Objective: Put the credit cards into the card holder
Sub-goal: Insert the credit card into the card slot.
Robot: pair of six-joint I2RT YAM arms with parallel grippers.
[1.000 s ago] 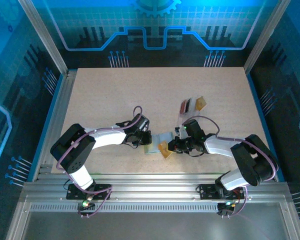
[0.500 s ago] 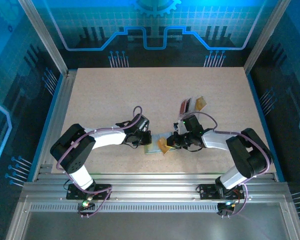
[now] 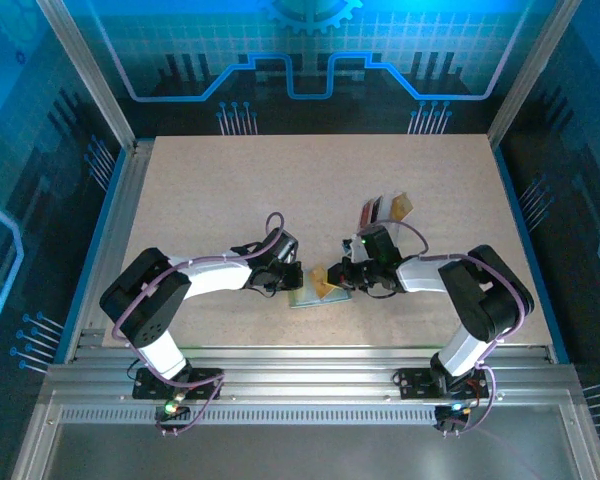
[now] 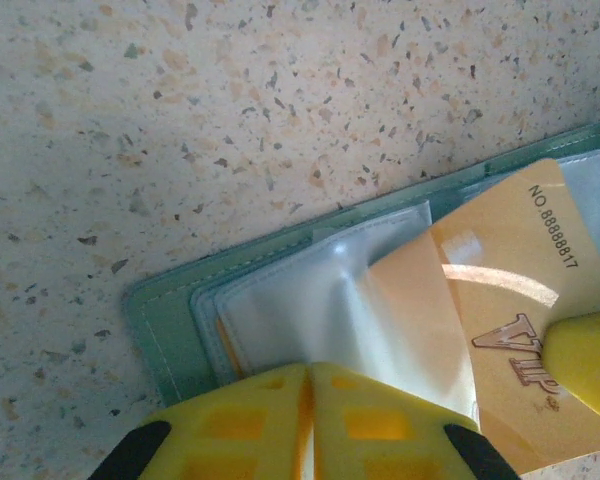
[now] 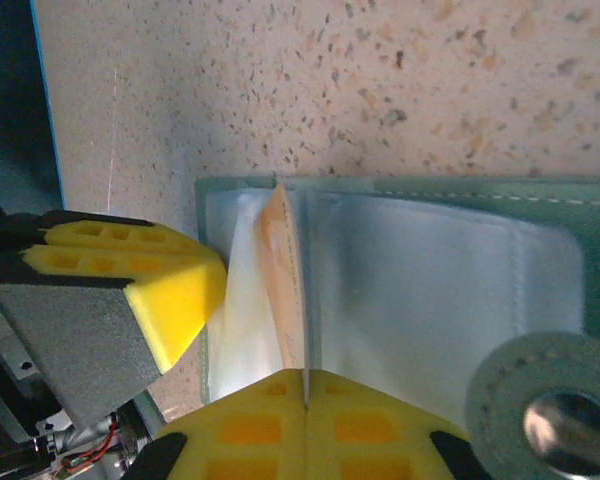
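Observation:
The grey-green card holder (image 3: 304, 298) lies open on the table between both arms. My left gripper (image 4: 310, 375) is shut on the holder's pale shiny sleeve (image 4: 300, 295) and lifts it off the green cover (image 4: 165, 315). A gold credit card (image 4: 520, 250) marked VIP sits partly under that sleeve. My right gripper (image 5: 306, 378) is shut on this gold card (image 5: 283, 275), which stands on edge in the sleeve's opening of the card holder (image 5: 460, 188). In the top view the left gripper (image 3: 294, 282) and the right gripper (image 3: 342, 278) almost meet over the holder.
A red and a dark card (image 3: 371, 210) and a tan card (image 3: 402, 205) lie together behind the right arm. The holder's round snap button (image 5: 555, 412) sits close to my right fingers. The left gripper's yellow finger (image 5: 140, 285) is next to the card.
My right gripper has moved slightly forward with the gold card, staying over the holder. The left arm has kept its grip and place.

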